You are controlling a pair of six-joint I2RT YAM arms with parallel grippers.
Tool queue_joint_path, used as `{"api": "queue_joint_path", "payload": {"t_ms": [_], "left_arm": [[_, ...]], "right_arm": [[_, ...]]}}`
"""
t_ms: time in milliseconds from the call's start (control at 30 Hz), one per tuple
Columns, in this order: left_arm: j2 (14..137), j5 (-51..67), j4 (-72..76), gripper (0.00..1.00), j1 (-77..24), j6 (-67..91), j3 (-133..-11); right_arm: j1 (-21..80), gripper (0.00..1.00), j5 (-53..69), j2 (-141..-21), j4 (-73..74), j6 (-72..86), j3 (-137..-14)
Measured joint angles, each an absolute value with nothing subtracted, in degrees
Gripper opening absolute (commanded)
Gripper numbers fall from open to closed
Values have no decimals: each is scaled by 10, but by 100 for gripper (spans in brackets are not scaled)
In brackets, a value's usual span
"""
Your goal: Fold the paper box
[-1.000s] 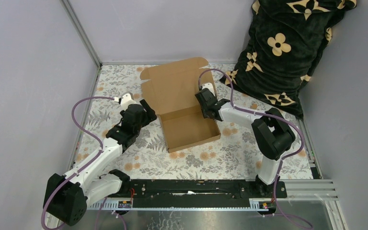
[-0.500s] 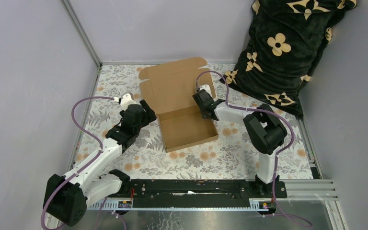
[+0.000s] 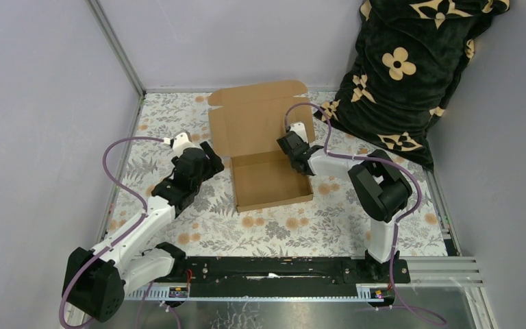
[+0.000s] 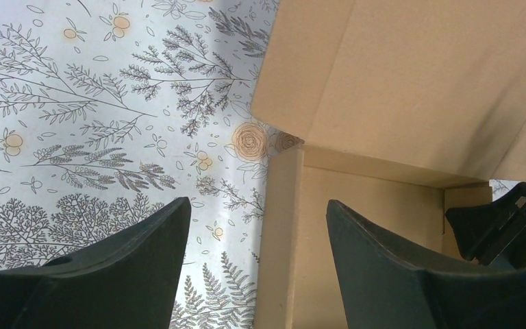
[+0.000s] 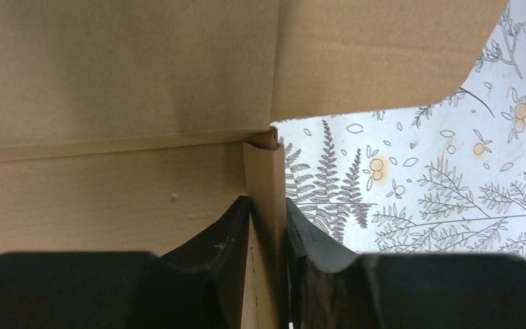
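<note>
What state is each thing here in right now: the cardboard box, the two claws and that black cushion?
paper box: tray walls up, lid open and tilted up at the back.
left claw: open, holding nothing, near the box's left wall.
right claw: shut on the box's right wall.
black flowered cushion: slumped in the far right corner.

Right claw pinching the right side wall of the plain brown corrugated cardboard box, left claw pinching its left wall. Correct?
Half right. The left claw is open, not pinching: the left wrist view shows its fingers spread wide, with the left wall of the brown cardboard box ungripped between them. The right claw does pinch the right side wall.
</note>
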State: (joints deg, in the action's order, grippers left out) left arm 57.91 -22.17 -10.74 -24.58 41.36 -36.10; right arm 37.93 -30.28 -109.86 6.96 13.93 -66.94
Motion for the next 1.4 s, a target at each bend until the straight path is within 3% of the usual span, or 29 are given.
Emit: {"api": "queue_joint_path", "payload": {"t_ms": [67,333,767,1100,1400], "left_arm": [[585,-221,-107,79,-246,411,-364],[649,-212,-102,79,-247,379,-393],[736,-265,-102,78,-340,344,-418],[695,-330,-149,79,-395,343,-470],[651,-349,-176,79,-395,344,-470]], "right_arm": [[379,49,-312,-1099,70,140,-664],[379,63,-321,-1047,88,149,-618],[363,70,-296,-912,115,172,-565],[185,75,-222,-866,121,192,-551],[41,75,-200,-944,132,213,-561]]}}
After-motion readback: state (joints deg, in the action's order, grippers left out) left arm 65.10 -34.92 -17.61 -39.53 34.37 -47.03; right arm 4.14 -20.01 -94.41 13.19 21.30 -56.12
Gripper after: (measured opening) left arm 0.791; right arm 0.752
